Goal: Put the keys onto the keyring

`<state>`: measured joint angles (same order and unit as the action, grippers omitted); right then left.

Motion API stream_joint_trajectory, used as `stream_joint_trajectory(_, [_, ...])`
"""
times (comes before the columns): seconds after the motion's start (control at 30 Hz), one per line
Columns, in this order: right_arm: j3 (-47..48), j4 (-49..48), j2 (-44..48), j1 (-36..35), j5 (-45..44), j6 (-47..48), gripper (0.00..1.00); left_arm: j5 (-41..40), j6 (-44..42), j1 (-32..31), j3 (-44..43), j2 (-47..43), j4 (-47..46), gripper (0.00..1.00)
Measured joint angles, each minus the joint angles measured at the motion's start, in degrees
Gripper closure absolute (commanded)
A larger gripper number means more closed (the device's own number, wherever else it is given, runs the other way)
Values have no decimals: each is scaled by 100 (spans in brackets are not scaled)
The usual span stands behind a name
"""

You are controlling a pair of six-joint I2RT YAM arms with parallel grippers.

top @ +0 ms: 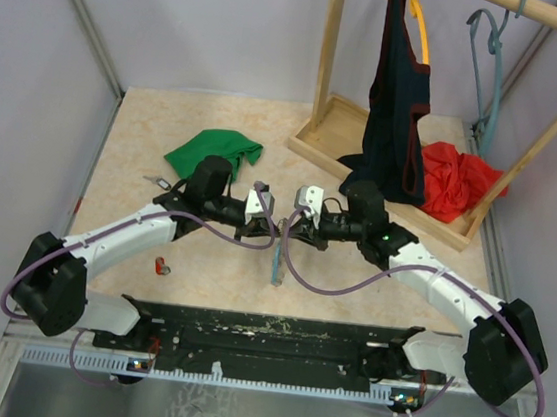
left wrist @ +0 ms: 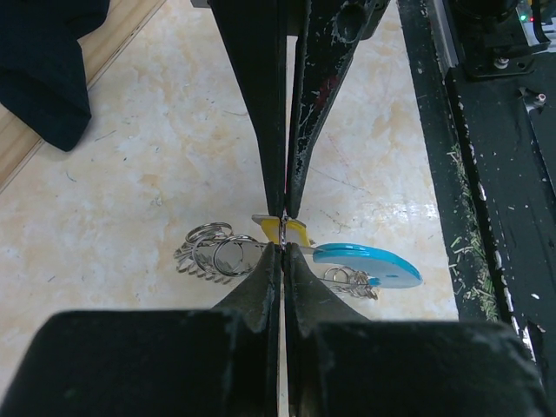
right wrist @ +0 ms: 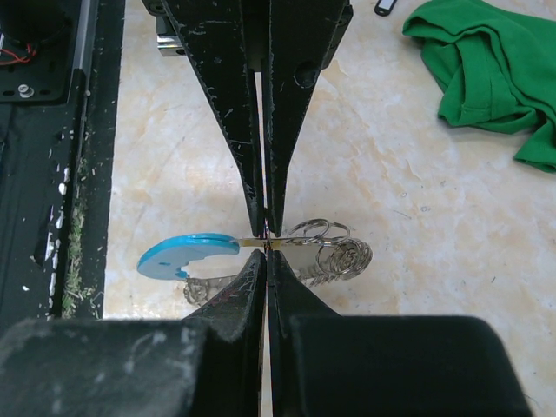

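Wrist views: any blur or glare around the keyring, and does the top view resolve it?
Left wrist: keyring sharp, left claw a dark blur at its near base, mild sheen on the table. Right wrist: keyring sharp, soft shadow under it, right claw base blurred. Top external: even light, keyring too small to resolve.

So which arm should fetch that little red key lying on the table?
Left, probably: the small red-headed key lies beside the left arm, far from the right arm. But both jaws are shut on the silvery metal keyring, so it must release first.
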<state>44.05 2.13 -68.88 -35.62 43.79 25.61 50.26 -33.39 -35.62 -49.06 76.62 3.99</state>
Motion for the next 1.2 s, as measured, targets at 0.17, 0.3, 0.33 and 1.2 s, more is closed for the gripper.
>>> stream_joint_trajectory(0.17, [0,-2,-20,0,4,33,100,42,-13,2,-9,35,11,100])
stream_joint_trajectory(0.3, [0,-22,-20,0,2,35,100,17,4,4,-74,48,90,100])
stream_joint_trajectory(0.33, [0,-26,-20,0,2,35,100,13,13,2,-87,52,109,100])
stream_joint_trajectory(1.2, [407,404,-245,2,-50,35,100,-433,52,-107,-286,94,417,100])
